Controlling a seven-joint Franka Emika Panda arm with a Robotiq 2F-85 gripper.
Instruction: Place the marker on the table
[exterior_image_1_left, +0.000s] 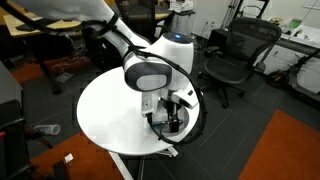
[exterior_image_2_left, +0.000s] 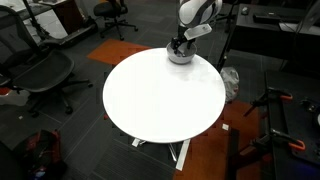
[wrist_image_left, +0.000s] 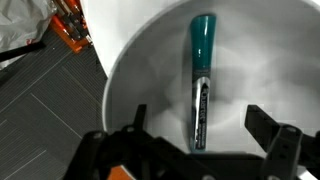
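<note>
Marker lies in the bowl at the desk edge, jaws wide above it; an off-centre pinch might tip the bowl.

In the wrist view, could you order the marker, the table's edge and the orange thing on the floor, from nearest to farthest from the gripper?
1. The marker, lying in the bowl, between the fingers of the open gripper.
2. The edge of the table, left of the bowl.
3. The orange thing, on the floor at upper left.
</note>
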